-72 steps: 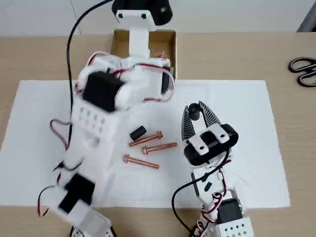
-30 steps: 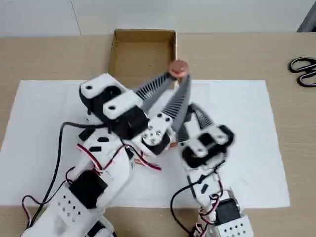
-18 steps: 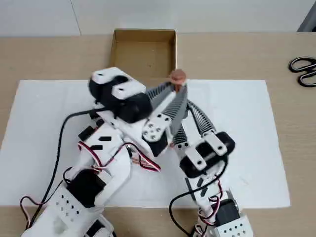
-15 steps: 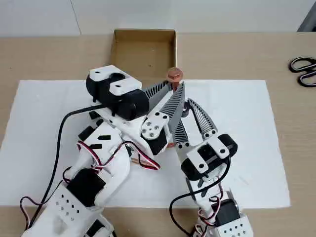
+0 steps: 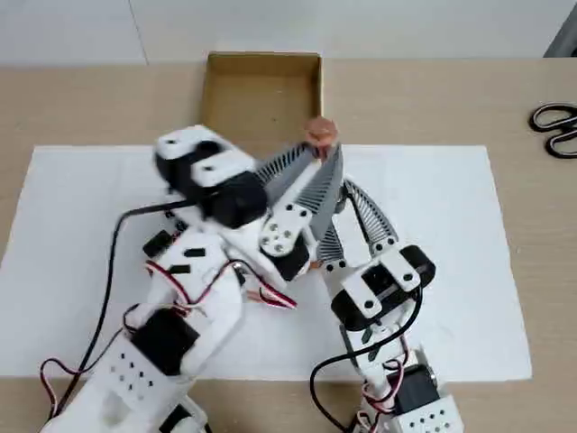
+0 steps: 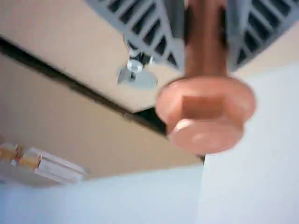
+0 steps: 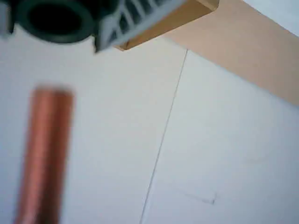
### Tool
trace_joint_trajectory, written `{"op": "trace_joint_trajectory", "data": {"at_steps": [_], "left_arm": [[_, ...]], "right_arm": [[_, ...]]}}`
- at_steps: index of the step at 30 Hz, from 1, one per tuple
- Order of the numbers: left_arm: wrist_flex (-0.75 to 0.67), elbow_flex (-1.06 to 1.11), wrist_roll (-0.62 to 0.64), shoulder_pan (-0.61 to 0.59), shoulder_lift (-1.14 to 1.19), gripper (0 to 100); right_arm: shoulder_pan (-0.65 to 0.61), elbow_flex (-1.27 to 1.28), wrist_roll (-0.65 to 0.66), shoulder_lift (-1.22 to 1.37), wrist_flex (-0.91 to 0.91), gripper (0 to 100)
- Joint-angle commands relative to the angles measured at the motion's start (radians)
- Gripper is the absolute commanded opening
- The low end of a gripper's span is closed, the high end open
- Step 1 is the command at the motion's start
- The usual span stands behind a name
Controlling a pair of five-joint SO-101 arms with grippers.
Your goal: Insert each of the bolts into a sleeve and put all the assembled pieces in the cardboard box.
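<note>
My left gripper (image 5: 317, 155) is shut on a copper bolt (image 5: 320, 132), held upright with its flanged head (image 6: 205, 112) uppermost, just in front of the cardboard box (image 5: 261, 90). In the left wrist view its grey fingers (image 6: 140, 32) clamp the shank. My right gripper (image 5: 343, 203) sits right beside it, shut on a black sleeve (image 7: 55, 19). The right wrist view shows the bolt's shank (image 7: 44, 154) close to the sleeve but apart from it. A bit of another copper bolt (image 5: 312, 264) peeks out under the left arm.
A white paper sheet (image 5: 451, 234) covers the table's middle. The box's corner (image 7: 187, 14) is near the right gripper. Black scissors (image 5: 554, 126) lie at the far right edge. The left arm's body and red wires (image 5: 266, 296) cover the spot where the loose bolts lay.
The left arm came back from over the box and now holds a bolt next to the right gripper's sleeve. In the last half second the bolt head shifted slightly towards the box.
</note>
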Motion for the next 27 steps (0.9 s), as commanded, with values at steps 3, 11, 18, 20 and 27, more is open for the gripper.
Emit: {"op": "trace_joint_trajectory", "data": {"at_steps": [3,11,18,20,27], "left_arm": [[-0.034,0.022,0.009,-0.008,-0.02,1],[-0.072,0.028,0.009,0.006,0.0,1],[-0.074,0.028,0.009,0.035,0.061,1],[-0.072,0.028,0.006,0.032,0.069,1],[-0.071,0.027,-0.041,-0.002,0.064,1]], "right_arm": [[0.004,0.006,0.008,-0.018,-0.027,0.5],[0.004,0.006,0.008,-0.01,-0.027,0.5],[0.004,0.006,0.008,-0.018,0.059,0.5],[0.004,0.006,0.008,-0.018,0.064,0.5],[0.004,0.006,0.008,-0.018,0.064,0.5]]}}
